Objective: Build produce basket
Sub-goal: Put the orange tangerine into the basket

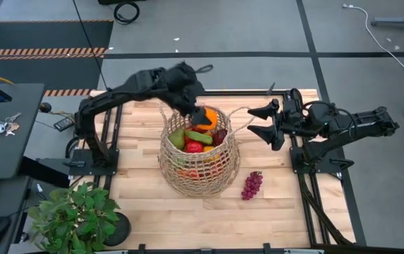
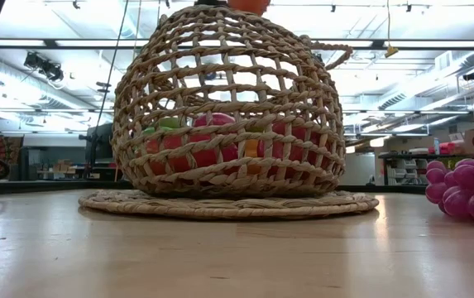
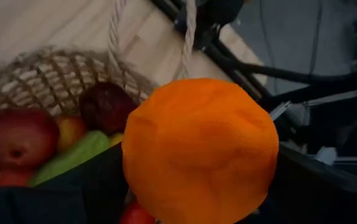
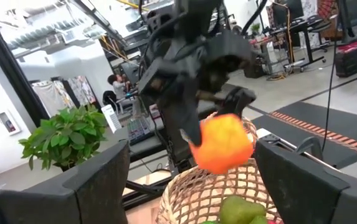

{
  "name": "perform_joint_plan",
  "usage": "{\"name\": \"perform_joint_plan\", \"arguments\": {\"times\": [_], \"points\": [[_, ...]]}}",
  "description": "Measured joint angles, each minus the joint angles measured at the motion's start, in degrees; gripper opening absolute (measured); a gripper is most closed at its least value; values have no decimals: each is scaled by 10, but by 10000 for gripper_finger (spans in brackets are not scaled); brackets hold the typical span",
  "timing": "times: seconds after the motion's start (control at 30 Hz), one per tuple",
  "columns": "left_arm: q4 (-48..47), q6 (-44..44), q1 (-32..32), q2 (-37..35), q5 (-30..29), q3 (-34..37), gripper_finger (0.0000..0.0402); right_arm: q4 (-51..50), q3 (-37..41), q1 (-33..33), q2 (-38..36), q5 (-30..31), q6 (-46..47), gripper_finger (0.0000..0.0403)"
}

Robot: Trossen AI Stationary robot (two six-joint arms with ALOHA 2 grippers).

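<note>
The tan wicker basket (image 1: pixel 199 156) stands on its base at the table's middle, holding red apples, a green pear and other produce (image 1: pixel 195 141); it fills the low view (image 2: pixel 228 108). My left gripper (image 1: pixel 200 115) hangs over the basket's far rim, shut on an orange (image 3: pixel 200 149), also seen from the right wrist (image 4: pixel 222 143). My right gripper (image 1: pixel 264 121) is open, right of the basket, touching nothing. Purple grapes (image 1: pixel 252 185) lie on the table right of the basket (image 2: pixel 468 186). My left gripper holds the orange (image 1: pixel 207 116) pinched between its two fingers, coming from above and pointing down. The orange is lifted clear, above the produce in the basket's far part (image 4: pixel 222 143). The fingers' contact places are hidden behind the orange in the left wrist view.
A potted green plant (image 1: pixel 75 215) stands at the table's near left corner. A round woven mat (image 2: pixel 228 203) lies under the basket. Bare wood shows near the basket and at the table's near right. A desk with keys (image 1: pixel 1 127) sits left of the table.
</note>
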State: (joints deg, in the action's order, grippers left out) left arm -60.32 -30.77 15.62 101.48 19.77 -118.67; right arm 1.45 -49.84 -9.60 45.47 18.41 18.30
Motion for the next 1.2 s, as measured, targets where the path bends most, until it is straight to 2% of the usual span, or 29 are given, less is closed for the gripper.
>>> {"name": "perform_joint_plan", "arguments": {"times": [0.2, 0.3, 0.5, 0.6, 0.73, 0.83, 1.0, 1.2], "points": [[-46, 6, -31, 41, -72, -13, 327, 2, 0, 5, 1, 0, 1, 348], [-106, 33, -48, 71, -116, -25, 327, 5, 0, 5, 4, 0, 1, 348], [-195, 148, -71, 132, -224, -25, 327, 7, 0, 5, 14, 0, 1, 348], [-208, 215, -77, 159, -226, -25, 327, 7, 0, 5, 16, 0, 2, 348], [-227, 254, -90, 184, -217, -25, 328, 10, 0, 3, 16, 0, 2, 348], [-240, 256, -95, 196, -214, -25, 341, 11, 0, 3, 17, 0, 7, 348], [-250, 256, -97, 197, -215, -25, 390, 11, 0, 3, 17, -1, 16, 348], [-256, 228, -92, 182, -196, -28, 392, 11, 0, 6, 1, -3, 14, 348]]}}
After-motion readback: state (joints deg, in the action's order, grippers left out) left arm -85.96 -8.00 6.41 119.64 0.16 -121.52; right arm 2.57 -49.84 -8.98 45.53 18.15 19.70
